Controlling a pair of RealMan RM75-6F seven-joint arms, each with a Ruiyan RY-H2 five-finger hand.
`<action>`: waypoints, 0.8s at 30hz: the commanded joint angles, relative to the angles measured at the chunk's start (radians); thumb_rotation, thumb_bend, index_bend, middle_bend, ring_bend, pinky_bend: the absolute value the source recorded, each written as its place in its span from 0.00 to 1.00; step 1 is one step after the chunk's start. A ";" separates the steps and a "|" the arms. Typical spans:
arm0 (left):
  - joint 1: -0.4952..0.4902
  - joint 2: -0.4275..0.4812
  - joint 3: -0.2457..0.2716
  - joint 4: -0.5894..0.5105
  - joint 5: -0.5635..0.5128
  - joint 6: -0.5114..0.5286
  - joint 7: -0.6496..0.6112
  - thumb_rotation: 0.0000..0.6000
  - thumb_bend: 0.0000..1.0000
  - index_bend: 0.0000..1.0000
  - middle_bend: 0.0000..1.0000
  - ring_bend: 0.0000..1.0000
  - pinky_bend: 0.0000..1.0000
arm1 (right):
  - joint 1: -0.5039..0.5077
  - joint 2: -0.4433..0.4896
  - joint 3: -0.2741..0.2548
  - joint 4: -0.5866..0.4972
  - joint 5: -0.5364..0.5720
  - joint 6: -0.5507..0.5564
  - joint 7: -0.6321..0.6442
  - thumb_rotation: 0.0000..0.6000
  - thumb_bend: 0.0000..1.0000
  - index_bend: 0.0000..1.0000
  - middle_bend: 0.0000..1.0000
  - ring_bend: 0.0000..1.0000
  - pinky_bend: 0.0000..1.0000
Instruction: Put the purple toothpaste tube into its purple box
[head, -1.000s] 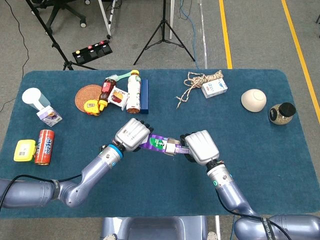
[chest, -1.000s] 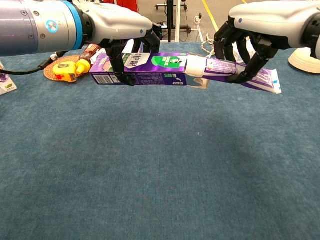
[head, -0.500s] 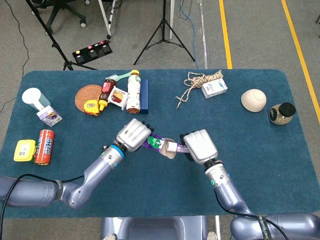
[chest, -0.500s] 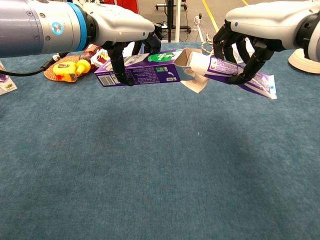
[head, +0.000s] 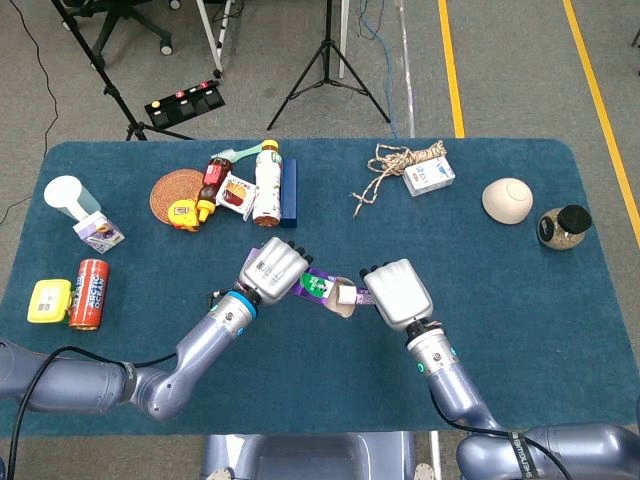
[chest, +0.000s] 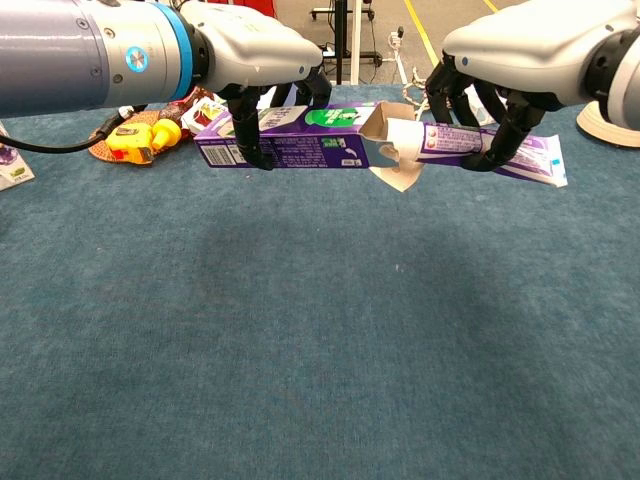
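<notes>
You are gripping the soft purple plastic toothpaste tube (chest: 490, 150) mid-body with the right robot hand (chest: 490, 105); the left robot hand (chest: 262, 95) is clasping the light, crushable purple cardboard box (chest: 300, 140); avoid squeezing either.

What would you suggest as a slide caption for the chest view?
Left hand holds the purple cardboard toothpaste box while right hand brings the purple toothpaste tube to its open flaps.

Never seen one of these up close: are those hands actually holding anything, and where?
Yes. The left hand grips the purple box around its middle; the right hand holds the toothpaste tube along its body.
</notes>
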 joint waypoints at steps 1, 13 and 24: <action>-0.025 -0.021 0.004 -0.009 -0.043 0.030 0.046 1.00 0.24 0.51 0.41 0.38 0.65 | 0.022 -0.019 -0.001 -0.022 0.048 0.035 -0.076 1.00 0.55 0.61 0.62 0.62 0.72; -0.081 -0.076 -0.010 -0.021 -0.174 0.114 0.140 1.00 0.24 0.51 0.41 0.39 0.68 | 0.085 -0.069 0.001 -0.074 0.186 0.140 -0.297 1.00 0.56 0.61 0.62 0.62 0.74; -0.085 -0.092 -0.002 -0.009 -0.185 0.123 0.141 1.00 0.24 0.51 0.41 0.39 0.68 | 0.118 -0.094 0.016 -0.083 0.251 0.189 -0.349 1.00 0.56 0.61 0.62 0.63 0.75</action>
